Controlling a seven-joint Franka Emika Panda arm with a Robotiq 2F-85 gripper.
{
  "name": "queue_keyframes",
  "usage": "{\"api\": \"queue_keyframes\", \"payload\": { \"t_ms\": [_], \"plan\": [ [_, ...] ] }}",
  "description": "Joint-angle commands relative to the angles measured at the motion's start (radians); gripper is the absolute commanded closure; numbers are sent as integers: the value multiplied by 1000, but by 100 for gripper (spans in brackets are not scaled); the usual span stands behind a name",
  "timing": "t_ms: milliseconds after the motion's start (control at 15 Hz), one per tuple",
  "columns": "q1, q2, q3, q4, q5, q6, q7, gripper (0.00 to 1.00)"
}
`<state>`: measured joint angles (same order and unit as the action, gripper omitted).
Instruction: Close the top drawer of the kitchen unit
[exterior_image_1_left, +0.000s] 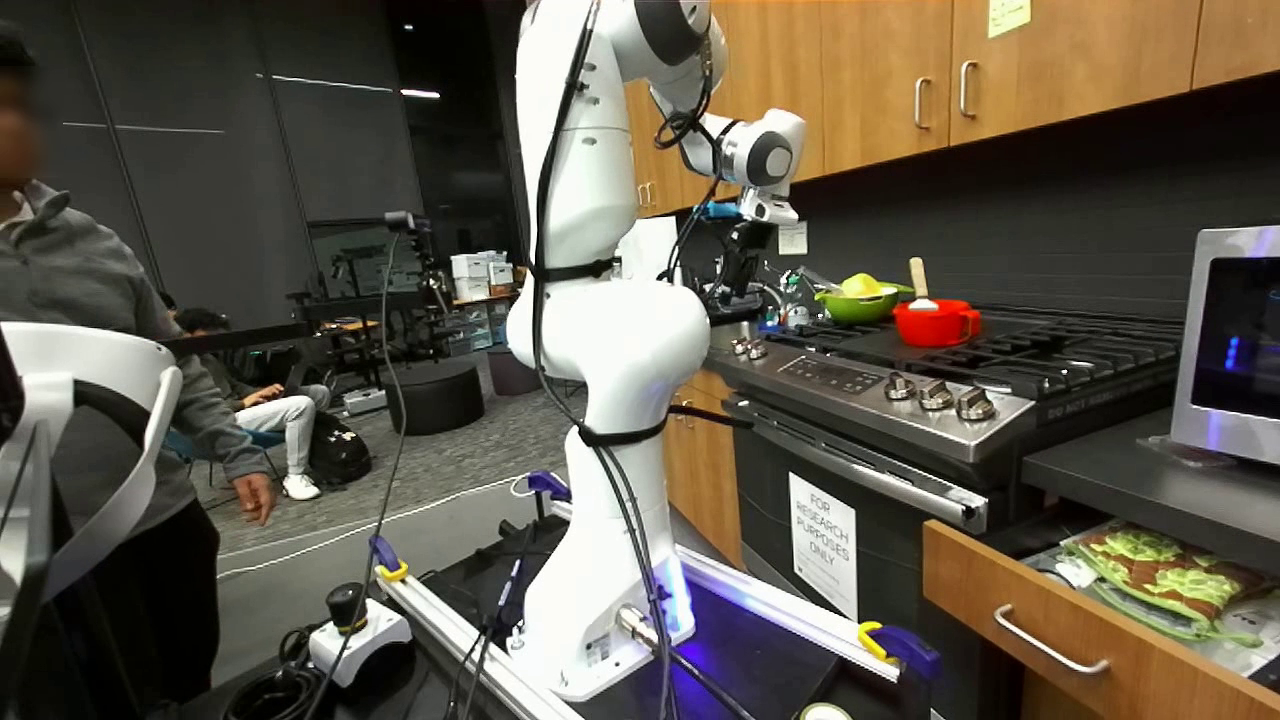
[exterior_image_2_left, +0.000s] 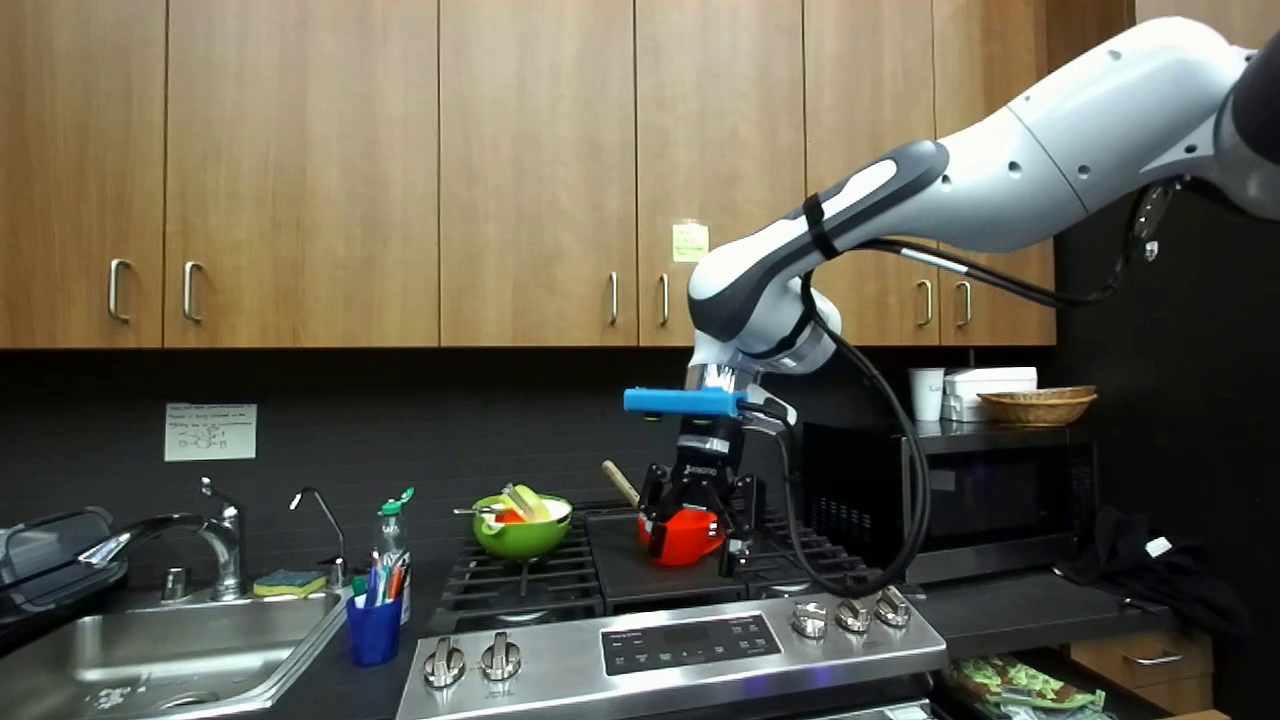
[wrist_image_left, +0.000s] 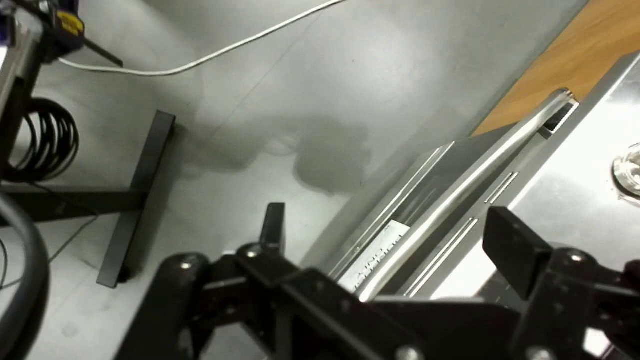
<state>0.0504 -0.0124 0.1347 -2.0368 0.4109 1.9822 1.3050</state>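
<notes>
The top drawer (exterior_image_1_left: 1060, 615) of the kitchen unit (exterior_image_1_left: 1110, 482) stands pulled out at the lower right in an exterior view. It has a brown wooden front and a silver bar handle (exterior_image_1_left: 1050, 642). A bag with a green and brown print (exterior_image_1_left: 1165, 575) lies in it. In an exterior view the bag (exterior_image_2_left: 1020, 685) shows under the dark countertop (exterior_image_2_left: 1020, 612), and most of the drawer is cut off. My gripper (exterior_image_1_left: 738, 285) is open and empty, above the stove's front area and well away from the drawer. The fingers (exterior_image_2_left: 697, 548) are spread. The wrist view (wrist_image_left: 389, 227) does not show the drawer.
The steel stove (exterior_image_2_left: 680, 665) lies between gripper and drawer, with its oven handle (wrist_image_left: 465, 192) sticking out. A red pot (exterior_image_1_left: 935, 325) and green bowl (exterior_image_1_left: 858, 303) stand on it. A microwave (exterior_image_1_left: 1230, 345) sits on the countertop. A sink (exterior_image_2_left: 190, 650) is at the far side.
</notes>
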Motion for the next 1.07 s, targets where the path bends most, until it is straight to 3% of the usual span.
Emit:
{"api": "queue_keyframes", "payload": {
  "t_ms": [0, 200, 467, 1000],
  "plan": [
    [34, -18, -2, -23, 37, -6, 208, 0],
    [50, -12, 0, -36, 30, 5, 377, 0],
    [50, 4, -7, -71, 58, -5, 490, 0],
    [53, 14, -8, -73, 65, -2, 472, 0]
  ]
}}
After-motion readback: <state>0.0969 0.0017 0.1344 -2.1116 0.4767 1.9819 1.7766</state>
